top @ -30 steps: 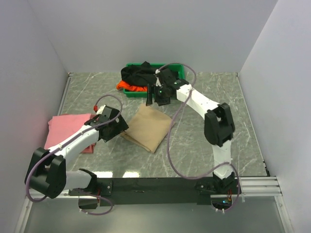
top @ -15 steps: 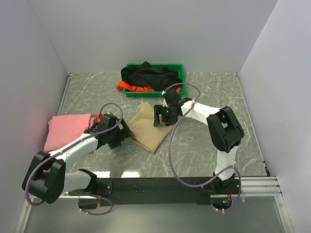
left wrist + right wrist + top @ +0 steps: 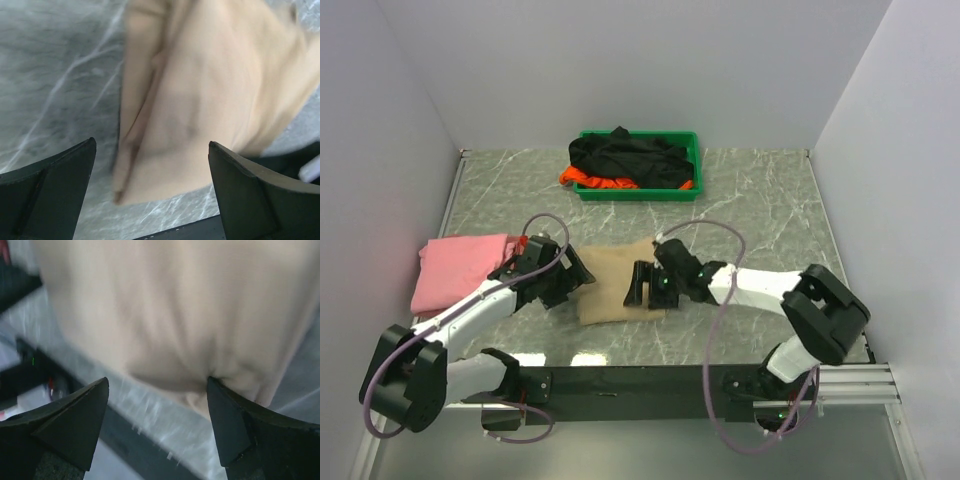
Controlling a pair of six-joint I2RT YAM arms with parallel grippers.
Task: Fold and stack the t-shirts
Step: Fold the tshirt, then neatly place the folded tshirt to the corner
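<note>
Toward the near edge of the tabletop (image 3: 760, 215), about midway along it, the folded beige t-shirt (image 3: 610, 285) is flanked by 2 grippers. The left gripper (image 3: 575, 279) is set at its left side and the right gripper (image 3: 642, 288) at its right side. Both are seen with fingers spread wide and nothing clamped. The pink t-shirt (image 3: 460, 265) is laid by the left edge. At the far edge, the black t-shirt (image 3: 625, 157) and the orange t-shirt (image 3: 592, 181) are heaped in the green tray (image 3: 692, 143).

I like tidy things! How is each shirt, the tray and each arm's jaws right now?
Beige cotton t-shirt: folded, lying flat.
Pink cotton t-shirt: folded, flat at the left.
Black cotton t-shirt: crumpled in the tray.
Bright orange t-shirt: crumpled, spilling over the tray's edge.
Green plastic tray: upright, holding two shirts.
Left jaws: open, holding nothing.
Right jaws: open, holding nothing.
</note>
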